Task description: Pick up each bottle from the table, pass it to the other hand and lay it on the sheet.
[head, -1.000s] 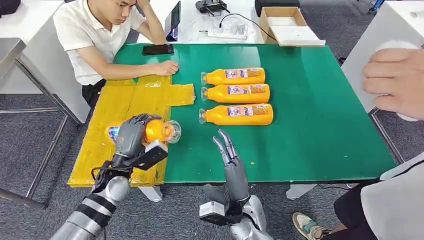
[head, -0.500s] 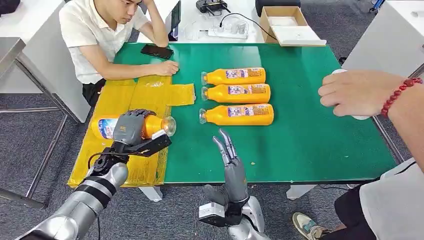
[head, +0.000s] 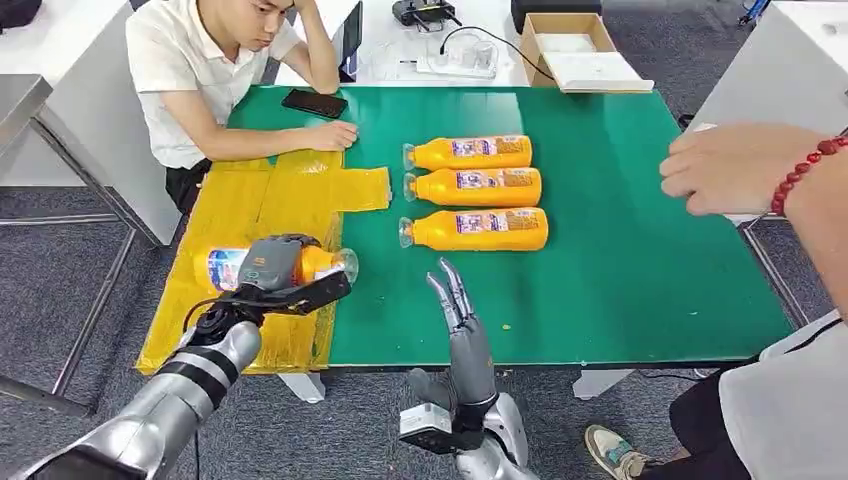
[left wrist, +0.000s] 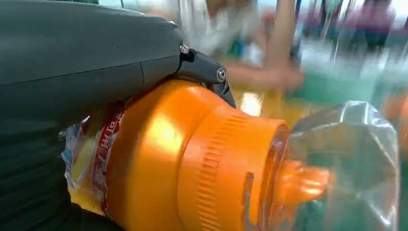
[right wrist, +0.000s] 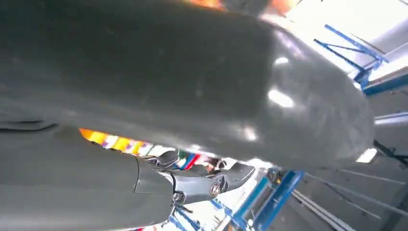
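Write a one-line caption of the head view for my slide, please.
The left hand holds an orange bottle over the yellow sheet; the right hand waits open.

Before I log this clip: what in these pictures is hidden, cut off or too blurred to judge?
- Held bottle: the left hand covers its middle in the head view.
- Left wrist view: the background behind the bottle is blurred.
- Right wrist view: the right hand blocks the table.
- Bottle labels: too small to read.
- Person's forearm: cut off by the head view's right edge.
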Robot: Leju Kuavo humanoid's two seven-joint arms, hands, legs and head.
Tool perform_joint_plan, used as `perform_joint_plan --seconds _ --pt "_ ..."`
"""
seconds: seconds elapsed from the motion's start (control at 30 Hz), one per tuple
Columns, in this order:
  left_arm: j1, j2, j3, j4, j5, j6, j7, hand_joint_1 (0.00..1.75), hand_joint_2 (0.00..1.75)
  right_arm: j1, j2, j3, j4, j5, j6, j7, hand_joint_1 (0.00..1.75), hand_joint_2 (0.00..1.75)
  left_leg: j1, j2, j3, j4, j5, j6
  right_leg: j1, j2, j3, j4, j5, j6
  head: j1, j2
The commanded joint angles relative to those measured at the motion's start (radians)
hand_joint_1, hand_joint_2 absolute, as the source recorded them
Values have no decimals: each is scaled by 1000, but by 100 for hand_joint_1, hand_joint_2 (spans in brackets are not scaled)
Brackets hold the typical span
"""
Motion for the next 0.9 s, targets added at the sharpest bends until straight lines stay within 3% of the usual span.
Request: perform_joint_plan --seconds 0.03,0.07,0.1,0.13,0.17,0.2,0.23,0.27,0.3,0.37,0.43,0.47,0.53,0.7,0.8,0.9 --pt "-140 -66 -41 355 -29 -104 111 175 175 -16 19 -6 71 -33 42 -17 0 0 1 1 3 0 -1 -2 2 -1 4 -1 -1 -2 0 0" --pt "-140 -66 -20 365 -11 -104 113 82 175 -20 24 -1 82 -39 45 -23 0 0 0 1 4 -1 -1 -1 1 -1 4 -1 -1 -1 0 0" --pt "-139 -65 -8 369 -2 -102 103 31 175 -23 26 3 89 -44 44 -28 0 0 1 2 5 -1 -1 -2 1 0 5 -1 -1 -2 0 0" --pt "-127 -75 80 357 124 -222 -42 42 175 -25 27 8 105 -61 55 -34 0 0 1 2 3 -1 -1 -1 1 1 3 -1 0 -1 0 0" --pt "-126 -78 65 354 113 -227 -49 56 175 -25 28 9 114 -67 54 -41 0 0 1 4 6 -2 -2 -2 2 2 6 -2 0 -2 0 0" --pt "-129 -84 49 350 101 -233 -44 108 175 -28 28 13 124 -74 53 -42 0 0 1 5 5 -1 -1 -2 1 3 4 -1 0 -2 0 0" --pt "-132 -88 44 349 97 -234 -34 117 175 -29 28 17 125 -77 53 -42 0 0 1 5 7 -2 -2 -2 1 2 6 -2 -1 -2 0 0" --pt "-136 -91 35 350 89 -235 -17 136 175 -31 27 22 128 -83 51 -42 0 0 0 5 6 -2 -1 -2 1 2 5 -1 -1 -2 0 0" --pt "-142 -91 18 354 72 -236 6 134 175 -34 27 27 131 -88 50 -42 0 0 1 3 8 -2 -2 -3 2 -1 7 -1 -1 -2 0 0" --pt "-148 -89 3 363 56 -239 34 162 175 -37 27 32 136 -93 54 -42 0 0 1 2 8 -2 -1 -2 2 -1 7 -1 -1 -2 0 0" --pt "-141 -84 43 370 98 -250 36 162 175 -42 28 39 144 -101 57 -42 0 0 1 4 8 -1 -2 -2 2 2 7 -1 -1 -2 0 0" --pt "-137 -81 51 372 107 -247 30 152 175 -44 27 43 145 -103 55 -42 0 0 1 5 7 -2 -2 -2 1 3 6 -1 0 -2 0 0" --pt "-133 -83 60 374 116 -237 23 0 175 -46 26 45 148 -108 51 -42 0 0 1 5 8 -2 -2 -2 1 3 7 -1 0 -2 0 0" --pt "-121 -110 110 348 198 -262 -74 0 175 -53 17 63 158 -123 44 -42 0 0 1 5 8 -2 -2 -2 1 2 7 -1 -1 -2 0 0" --pt "-62 -162 190 253 360 -221 -317 0 175 -50 6 85 149 -134 41 -42 0 0 0 2 6 -2 -1 -1 0 0 6 0 -1 -1 0 0" --pt "-26 -168 183 197 418 -258 -364 0 175 -49 1 96 151 -142 45 -42 0 0 0 0 5 -1 -1 -1 0 0 5 -1 -1 -1 0 0"
